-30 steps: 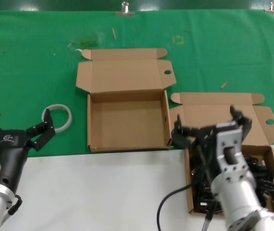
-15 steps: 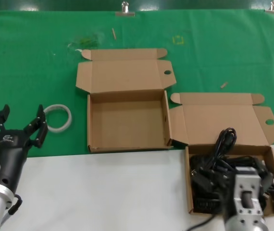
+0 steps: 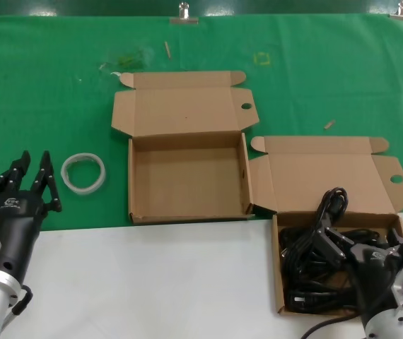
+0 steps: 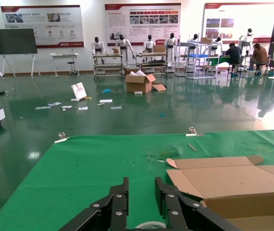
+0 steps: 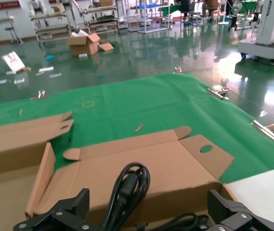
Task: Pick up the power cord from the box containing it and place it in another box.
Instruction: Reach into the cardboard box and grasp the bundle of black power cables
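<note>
The thin black looped power cord point(image 3: 326, 233) lies in the brown cardboard box with wing-flapped lid point(image 3: 392, 182), one loop reared in front of the folded-back lid, evidently to offer a hold. The right gripper point(image 3: 362, 247), jaws spread wide, sits low over this box, holding nothing. The left gripper point(image 3: 30, 185), nearly closed and empty, idles well left of it; the brown cardboard box with plain lid point(image 3: 187, 180) stands empty just left.

Robotics lab or demo hall with a glossy green floor point(image 4: 127, 110). Humanoid robots point(image 4: 122, 45) lined up beside wheeled racks point(image 4: 109, 65), posters point(image 4: 142, 21) along the back wall, people seated at desks point(image 4: 245, 53). Green cloth point(image 3: 46, 85) clipped over a worktable up front.
</note>
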You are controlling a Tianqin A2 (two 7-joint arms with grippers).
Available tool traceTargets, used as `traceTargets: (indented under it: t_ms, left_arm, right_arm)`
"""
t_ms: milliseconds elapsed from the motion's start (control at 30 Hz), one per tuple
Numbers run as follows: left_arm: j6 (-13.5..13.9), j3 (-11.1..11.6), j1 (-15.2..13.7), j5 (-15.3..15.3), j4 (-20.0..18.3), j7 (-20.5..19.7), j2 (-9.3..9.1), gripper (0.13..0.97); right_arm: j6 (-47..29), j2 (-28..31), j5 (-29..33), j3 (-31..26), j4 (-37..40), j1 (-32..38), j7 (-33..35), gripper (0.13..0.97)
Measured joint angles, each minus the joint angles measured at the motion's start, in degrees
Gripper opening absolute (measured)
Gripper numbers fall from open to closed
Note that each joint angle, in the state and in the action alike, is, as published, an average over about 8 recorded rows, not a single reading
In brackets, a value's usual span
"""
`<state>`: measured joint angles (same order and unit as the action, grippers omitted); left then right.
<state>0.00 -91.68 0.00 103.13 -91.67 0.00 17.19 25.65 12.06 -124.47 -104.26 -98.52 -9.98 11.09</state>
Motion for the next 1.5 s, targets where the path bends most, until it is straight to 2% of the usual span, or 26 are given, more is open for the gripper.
traceTargets:
  t_ms: [233,333,367,633,667,933,1233,1500]
  left_arm:
    - [0.0,0.0,0.0,0.0,0.0,0.0,0.0,0.22]
    - [0.0,0.0,0.0,0.0,0.0,0.0,0.0,0.18]
    - [0.0,0.0,0.0,0.0,0.0,0.0,0.0,0.18]
    - [0.0,0.0,0.0,0.0,0.0,0.0,0.0,0.155]
    - [0.0,0.0,0.0,0.0,0.0,0.0,0.0,0.15]
    - [0.0,0.0,0.0,0.0,0.0,0.0,0.0,0.14]
    - [0.0,0.0,0.0,0.0,0.0,0.0,0.0,0.14]
    - [0.0,0.0,0.0,0.0,0.0,0.0,0.0,0.14]
  right_arm:
    - [-3.5,0.9,-2.0,1.0,3.2,2.1,-3.6,0.772]
    - [-4.6,0.7,-2.6,1.1,5.5,3.0,-4.9,0.772]
    - [-5.0,0.6,-2.7,1.2,6.2,3.3,-5.3,0.772]
    - [-8.4,-1.2,-1.9,1.9,10.5,5.3,-8.8,0.579]
    - [-8.8,-1.4,-1.7,1.9,10.8,5.6,-9.1,0.579]
    - [-11.1,-3.0,-0.8,1.4,12.2,7.4,-11.4,0.371]
    - [-12.5,-4.8,-0.2,2.2,12.6,7.3,-14.3,0.23]
    - [-12.3,-5.1,0.7,2.6,10.6,6.6,-15.2,0.189]
